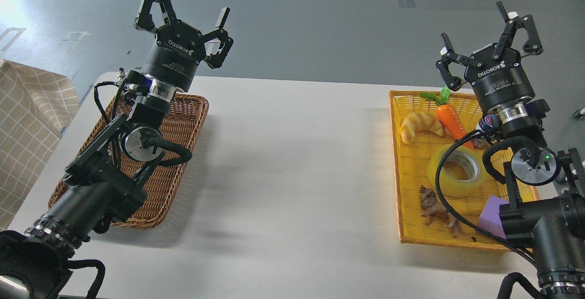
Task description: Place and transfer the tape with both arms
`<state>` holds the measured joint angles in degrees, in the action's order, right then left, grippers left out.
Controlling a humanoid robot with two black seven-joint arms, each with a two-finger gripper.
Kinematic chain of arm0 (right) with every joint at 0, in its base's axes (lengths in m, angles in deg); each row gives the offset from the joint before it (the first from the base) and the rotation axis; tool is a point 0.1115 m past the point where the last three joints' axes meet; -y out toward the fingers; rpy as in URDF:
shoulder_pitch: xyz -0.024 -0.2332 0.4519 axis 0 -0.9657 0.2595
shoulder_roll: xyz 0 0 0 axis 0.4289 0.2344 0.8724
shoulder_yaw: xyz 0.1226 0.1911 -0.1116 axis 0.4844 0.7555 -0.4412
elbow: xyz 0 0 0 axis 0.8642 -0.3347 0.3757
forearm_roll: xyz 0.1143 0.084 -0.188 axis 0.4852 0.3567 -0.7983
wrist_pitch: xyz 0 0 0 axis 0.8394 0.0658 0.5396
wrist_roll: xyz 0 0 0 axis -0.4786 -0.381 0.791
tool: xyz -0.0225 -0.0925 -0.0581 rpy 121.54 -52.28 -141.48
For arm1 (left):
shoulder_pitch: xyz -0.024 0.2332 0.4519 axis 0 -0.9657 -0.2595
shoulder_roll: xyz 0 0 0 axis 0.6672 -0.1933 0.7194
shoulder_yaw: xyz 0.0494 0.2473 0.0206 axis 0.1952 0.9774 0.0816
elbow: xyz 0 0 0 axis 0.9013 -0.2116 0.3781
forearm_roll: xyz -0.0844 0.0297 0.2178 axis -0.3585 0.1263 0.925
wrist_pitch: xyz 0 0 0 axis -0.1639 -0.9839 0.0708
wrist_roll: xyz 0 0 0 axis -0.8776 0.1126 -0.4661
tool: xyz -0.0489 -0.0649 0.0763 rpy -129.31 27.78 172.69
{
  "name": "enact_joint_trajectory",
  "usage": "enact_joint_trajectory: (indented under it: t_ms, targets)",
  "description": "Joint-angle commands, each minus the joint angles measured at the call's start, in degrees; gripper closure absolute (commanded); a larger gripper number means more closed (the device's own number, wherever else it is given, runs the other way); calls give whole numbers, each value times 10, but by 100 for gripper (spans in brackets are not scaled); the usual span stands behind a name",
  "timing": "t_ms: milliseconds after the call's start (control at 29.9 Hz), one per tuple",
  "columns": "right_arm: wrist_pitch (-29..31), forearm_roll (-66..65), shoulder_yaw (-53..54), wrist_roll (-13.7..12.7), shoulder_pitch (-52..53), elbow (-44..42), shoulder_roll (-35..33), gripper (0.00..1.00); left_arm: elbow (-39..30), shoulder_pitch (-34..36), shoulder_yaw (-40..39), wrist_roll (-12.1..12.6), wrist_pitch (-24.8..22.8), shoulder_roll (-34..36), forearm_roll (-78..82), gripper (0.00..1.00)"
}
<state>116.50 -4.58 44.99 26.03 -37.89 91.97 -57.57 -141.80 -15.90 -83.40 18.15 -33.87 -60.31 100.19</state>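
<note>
while both my left claw [192,13] and right claw [491,34] hang spread wide and empty, one tape [457,170] lies flat in the yellow basket [396,162] below my right claw, far from my left.

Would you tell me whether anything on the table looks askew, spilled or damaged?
Nothing stands out. The tape lies flat in the yellow basket beside the croissant, toy carrot, brown figurine and purple foam cube. The brown wicker basket sits level.
</note>
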Motion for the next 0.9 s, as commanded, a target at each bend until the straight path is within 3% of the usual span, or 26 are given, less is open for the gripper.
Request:
enact_joint_trajectory:
  t_ms: [0,869]
  targets:
    - [0,0,0,0,0,3,0,1,0,-1,0,0,0,0,0,2]
    - [0,-2,-7,-4,1,3,-14,1,-1,0,0,0,0,1,0,2]
